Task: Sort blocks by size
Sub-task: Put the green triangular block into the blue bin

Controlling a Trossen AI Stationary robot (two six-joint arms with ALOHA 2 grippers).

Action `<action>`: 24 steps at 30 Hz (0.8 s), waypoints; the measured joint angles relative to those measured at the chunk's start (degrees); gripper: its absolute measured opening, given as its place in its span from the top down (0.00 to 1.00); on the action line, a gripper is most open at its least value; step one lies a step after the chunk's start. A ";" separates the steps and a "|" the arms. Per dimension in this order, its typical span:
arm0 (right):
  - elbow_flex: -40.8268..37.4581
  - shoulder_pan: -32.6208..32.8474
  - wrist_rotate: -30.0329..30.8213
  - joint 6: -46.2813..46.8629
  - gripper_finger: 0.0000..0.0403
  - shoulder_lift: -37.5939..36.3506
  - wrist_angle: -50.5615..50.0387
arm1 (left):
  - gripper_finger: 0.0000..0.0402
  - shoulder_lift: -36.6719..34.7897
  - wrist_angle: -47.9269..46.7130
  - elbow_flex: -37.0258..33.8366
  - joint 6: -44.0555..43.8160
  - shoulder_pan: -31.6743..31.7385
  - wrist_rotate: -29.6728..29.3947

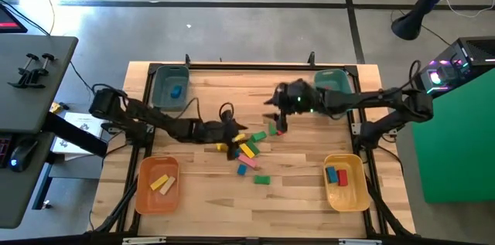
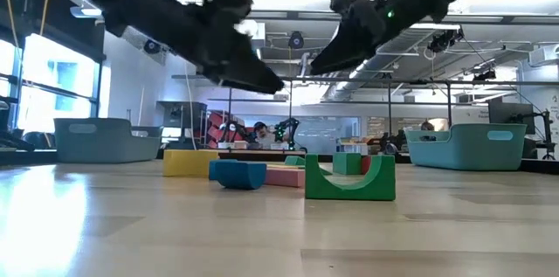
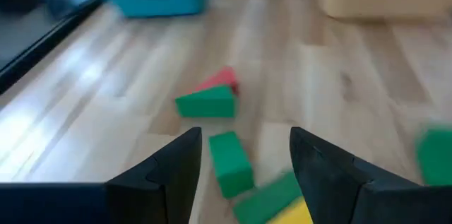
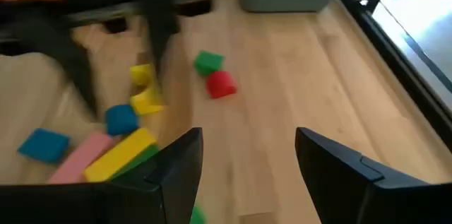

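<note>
The blocks lie in a loose pile (image 1: 247, 151) at the table's middle: yellow, pink, green, blue and red pieces. In the low view a green arch (image 2: 349, 179) stands nearest, with a blue block (image 2: 238, 174) and a yellow block (image 2: 194, 162) beside it. My left gripper (image 1: 234, 127) hovers open over the pile's left side; in its wrist view (image 3: 246, 136) a green block (image 3: 229, 162) lies on the table below the gap between the fingers. My right gripper (image 1: 274, 119) hovers open over the pile's far right side and is empty in its wrist view (image 4: 248, 136).
A teal bin (image 1: 170, 86) at the far left holds a blue block. Another teal bin (image 1: 332, 83) stands at the far right. An orange bin (image 1: 158, 185) at the near left holds yellow and wood blocks. A yellow bin (image 1: 346, 179) at the near right holds red and blue blocks.
</note>
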 joint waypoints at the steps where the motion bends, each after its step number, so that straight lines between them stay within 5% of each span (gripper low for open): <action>1: 0.00 1.76 1.60 0.12 0.45 -0.04 -0.10 | 0.48 1.13 -0.04 0.97 -3.92 0.17 -1.67; 4: 0.00 6.68 7.14 1.02 0.45 -0.04 -1.18 | 0.44 5.14 -2.03 4.56 -13.10 1.17 -1.31; 10: 0.00 14.28 20.39 0.83 0.45 -2.00 -7.23 | 0.34 12.01 -18.53 15.18 -15.62 1.72 5.14; 15: 0.00 18.07 31.77 1.07 0.45 -6.51 -12.65 | 0.31 15.11 -27.35 21.07 -13.11 3.01 0.00; 24: 0.00 21.58 35.27 4.89 0.45 -10.99 -13.97 | 0.34 19.54 -28.46 22.94 -14.06 7.87 13.45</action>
